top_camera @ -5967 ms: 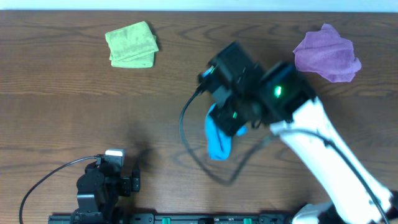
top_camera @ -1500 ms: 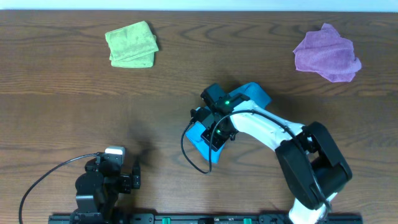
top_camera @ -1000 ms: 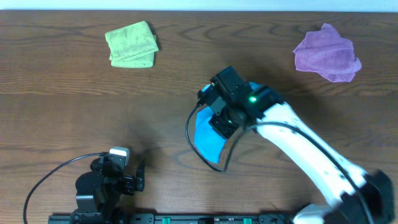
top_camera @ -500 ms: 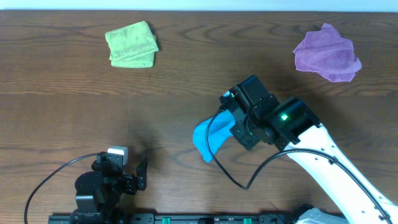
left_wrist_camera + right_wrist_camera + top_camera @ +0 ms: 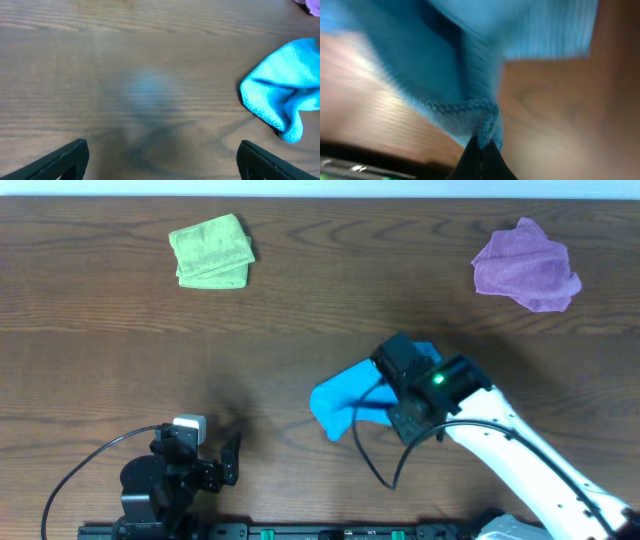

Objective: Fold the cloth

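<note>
The bright blue terry cloth (image 5: pixel 340 395) lies rumpled just off the table's centre toward 5 o'clock. One hemmed edge is pinched tight in the right gripper (image 5: pixel 481 144). The left gripper (image 5: pixel 162 162) sits at 7 o'clock, fingers spread wide and holding nothing. So thin a bite on the hem could slip during a pull, and a one-handed drag may bunch the cloth rather than lay it flat.

right gripper (image 5: pixel 400 383): low over the table (image 5: pixel 120 350), fingers hidden under its black body
blue cloth (image 5: pixel 343 398): bunched, spreading left from under the right gripper, one corner showing on its far side
green cloth (image 5: pixel 211 250): folded, well apart, far and to the left of the right gripper
purple cloth (image 5: pixel 526 265): crumpled, far and to its right
left gripper (image 5: pixel 229 461): at the near edge, well left of the right gripper, touching no cloth
</note>
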Tool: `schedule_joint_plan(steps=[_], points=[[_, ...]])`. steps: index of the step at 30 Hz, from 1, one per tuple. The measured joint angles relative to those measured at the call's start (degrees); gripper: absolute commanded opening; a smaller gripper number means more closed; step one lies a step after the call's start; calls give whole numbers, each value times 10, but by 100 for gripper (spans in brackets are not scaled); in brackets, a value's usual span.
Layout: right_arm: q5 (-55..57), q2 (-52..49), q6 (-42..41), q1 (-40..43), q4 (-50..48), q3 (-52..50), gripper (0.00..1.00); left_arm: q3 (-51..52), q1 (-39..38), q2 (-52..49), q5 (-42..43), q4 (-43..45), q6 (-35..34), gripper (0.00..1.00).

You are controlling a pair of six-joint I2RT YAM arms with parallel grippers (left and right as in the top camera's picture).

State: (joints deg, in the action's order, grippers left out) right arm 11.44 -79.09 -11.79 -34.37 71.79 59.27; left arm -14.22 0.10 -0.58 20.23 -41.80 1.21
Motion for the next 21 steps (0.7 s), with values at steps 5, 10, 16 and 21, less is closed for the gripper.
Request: schedule_joint_plan(steps=[5,10,16,21], points=[[62,1,-167,61,42,-18,1,0,0,0,3,12,-3,95],[90,3,-285,147,50,-18,7,0,0,0,4,15,-24,96],[105,3,-339,237,36,-18,78,0,0,0,4,16,-45,96],[104,3,-338,264,31,-18,73,0,0,0,4,16,-51,95]])
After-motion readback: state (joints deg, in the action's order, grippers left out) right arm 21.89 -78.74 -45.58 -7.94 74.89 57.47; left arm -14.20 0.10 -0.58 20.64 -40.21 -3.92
